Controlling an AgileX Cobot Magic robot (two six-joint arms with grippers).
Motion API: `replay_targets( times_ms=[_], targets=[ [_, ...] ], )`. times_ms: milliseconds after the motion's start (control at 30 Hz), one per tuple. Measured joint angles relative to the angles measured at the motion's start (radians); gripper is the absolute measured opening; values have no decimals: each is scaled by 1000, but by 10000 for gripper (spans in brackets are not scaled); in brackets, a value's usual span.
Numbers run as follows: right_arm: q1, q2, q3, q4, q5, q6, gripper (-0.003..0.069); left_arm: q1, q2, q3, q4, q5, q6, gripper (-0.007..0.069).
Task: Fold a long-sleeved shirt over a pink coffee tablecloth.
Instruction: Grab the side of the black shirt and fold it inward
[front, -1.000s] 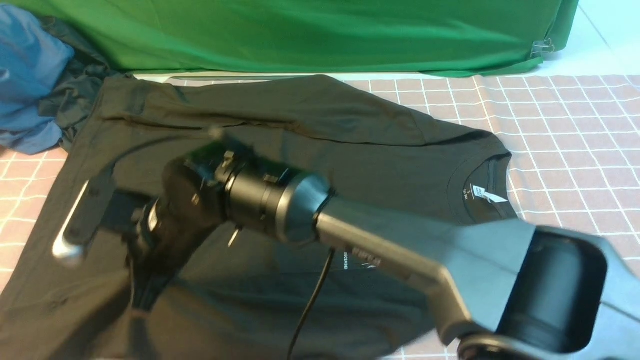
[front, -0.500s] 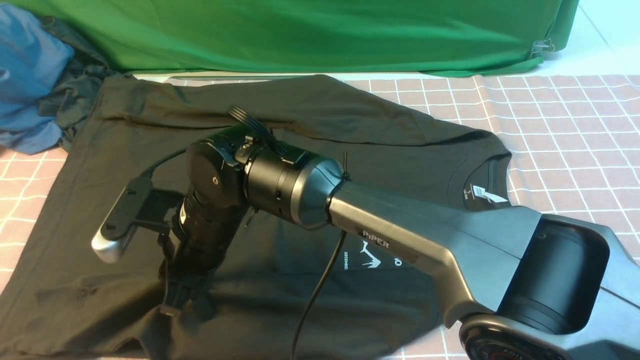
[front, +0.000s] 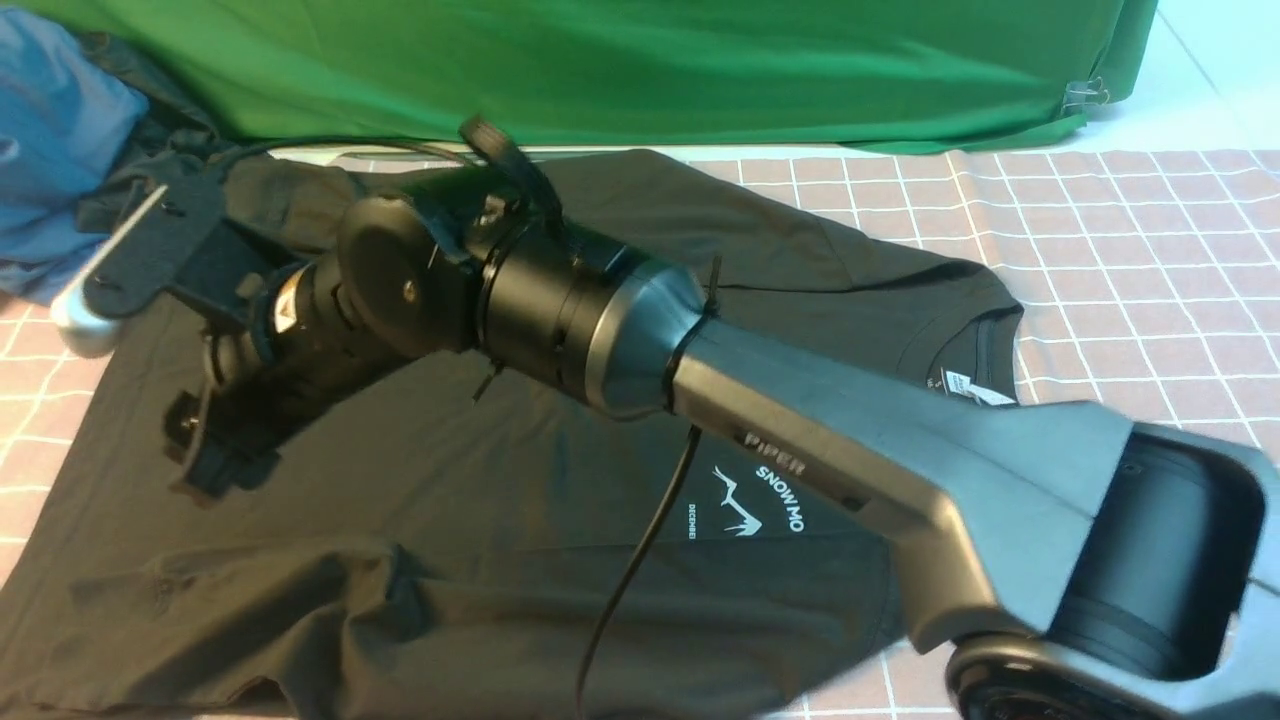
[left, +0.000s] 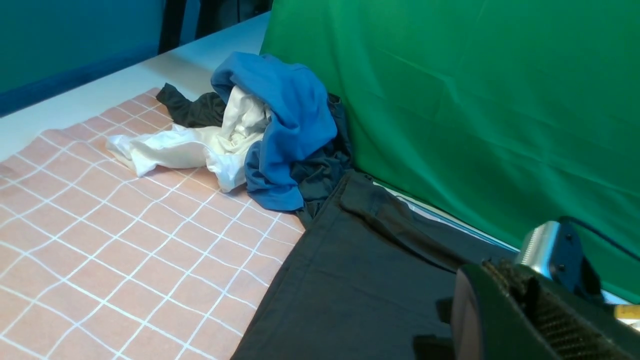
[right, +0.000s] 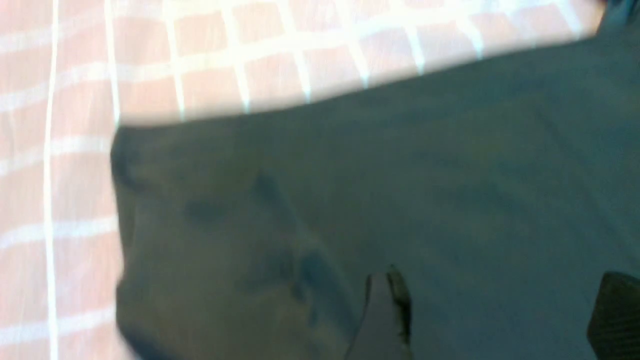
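The black long-sleeved shirt (front: 500, 470) lies spread on the pink coffee tablecloth (front: 1150, 260), collar and white neck tag (front: 975, 388) to the right, its white print (front: 780, 495) showing. A fold of its fabric lies along the near edge. My right gripper (front: 205, 455) hangs open above the shirt's left part, with nothing between its fingers (right: 382, 315); under it I see shirt (right: 400, 175) and tablecloth (right: 75, 200). My left gripper (left: 492, 270) is shut and empty, high up at the shirt's near side and beside the tablecloth (left: 125, 240).
A bright green cloth (front: 640, 70) hangs along the back (left: 475, 100). At the back left corner lies a pile: a blue cloth (left: 285, 115), a white cloth (left: 190, 145) and a dark grey-green cloth (left: 320, 170). The right arm (front: 850, 460) crosses over the shirt.
My right gripper has opened and let go of the shirt fabric, then lifted and swung towards the back left. The released fold now rests along the near edge.
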Motion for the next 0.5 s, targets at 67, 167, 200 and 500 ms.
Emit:
replay_targets(
  times_ms=[67, 167, 200, 500],
  targets=[
    [5, 18, -1, 10, -26, 0, 548, 0, 0, 0, 0, -1, 0, 14],
    [12, 65, -1, 15, -24, -8, 548, 0, 0, 0, 0, 0, 1, 14],
    [13, 75, -1, 16, -16, -8, 548, 0, 0, 0, 0, 1, 2, 14],
    [27, 142, -1, 23, 8, -9, 548, 0, 0, 0, 0, 13, 2, 14]
  ],
)
